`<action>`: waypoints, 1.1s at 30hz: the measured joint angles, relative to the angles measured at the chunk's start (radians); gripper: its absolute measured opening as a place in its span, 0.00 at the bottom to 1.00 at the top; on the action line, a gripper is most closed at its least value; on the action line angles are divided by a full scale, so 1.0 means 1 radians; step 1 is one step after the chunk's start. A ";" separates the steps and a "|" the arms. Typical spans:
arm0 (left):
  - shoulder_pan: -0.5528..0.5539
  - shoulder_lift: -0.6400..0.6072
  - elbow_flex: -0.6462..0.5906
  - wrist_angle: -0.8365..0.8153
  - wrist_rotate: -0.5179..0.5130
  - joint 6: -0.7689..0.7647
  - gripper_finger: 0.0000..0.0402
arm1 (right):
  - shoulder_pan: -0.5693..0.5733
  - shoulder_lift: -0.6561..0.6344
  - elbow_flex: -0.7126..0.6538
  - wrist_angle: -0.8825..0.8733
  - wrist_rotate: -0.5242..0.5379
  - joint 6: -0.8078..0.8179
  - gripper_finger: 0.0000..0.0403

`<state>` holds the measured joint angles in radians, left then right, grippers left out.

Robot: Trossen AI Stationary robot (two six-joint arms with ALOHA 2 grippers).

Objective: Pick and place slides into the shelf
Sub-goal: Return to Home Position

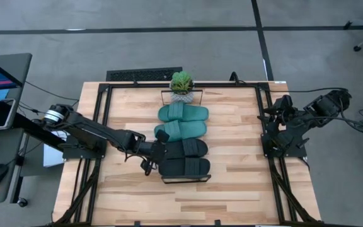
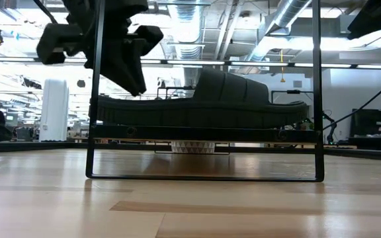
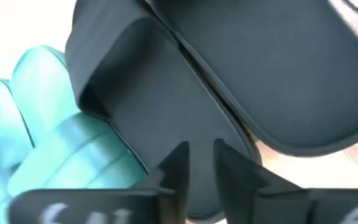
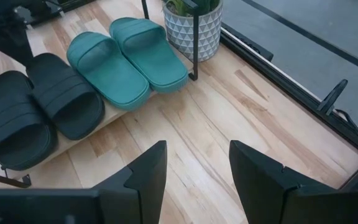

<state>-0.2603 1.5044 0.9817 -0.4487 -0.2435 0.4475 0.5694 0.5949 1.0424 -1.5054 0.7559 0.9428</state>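
All the slides lie side by side on the shelf [image 2: 204, 140], a light board in a thin black frame at mid-table. The two teal slides [image 1: 183, 113] [image 1: 180, 130] are toward the far side. The two black slides [image 1: 186, 149] [image 1: 184, 168] are toward the near side. My left gripper [image 1: 151, 159] hovers at the left ends of the black slides. In the low view, my left gripper [image 2: 134, 73] stands just above the near slide's end. In the left wrist view, my left gripper [image 3: 199, 155] is open by a narrow gap. My right gripper [image 4: 197, 162] is open, waiting at the table's right edge.
A small potted plant [image 1: 181, 85] stands at the shelf's far end. Black frame rails run along the table's left and right sides [image 1: 266, 126]. Bare wood lies between the shelf and the right rail [image 4: 229, 118], and on the near side of the shelf [image 1: 188, 202].
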 joint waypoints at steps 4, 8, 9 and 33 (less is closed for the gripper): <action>-0.002 -0.028 0.000 -0.010 0.002 0.001 0.02 | 0.000 0.000 0.000 0.000 0.000 0.000 0.41; -0.009 -0.039 0.000 -0.014 0.003 0.004 0.00 | 0.000 0.000 0.000 0.000 0.000 0.000 0.41; -0.009 -0.039 0.000 -0.017 0.003 0.004 0.00 | 0.000 0.000 0.000 0.000 0.000 0.000 0.41; -0.079 -0.038 0.000 -0.075 0.114 -0.285 0.00 | 0.000 0.000 0.000 0.024 -0.023 0.000 0.41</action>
<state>-0.3389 1.4662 0.9817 -0.5233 -0.1290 0.1623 0.5690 0.5952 1.0425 -1.4811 0.7334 0.9432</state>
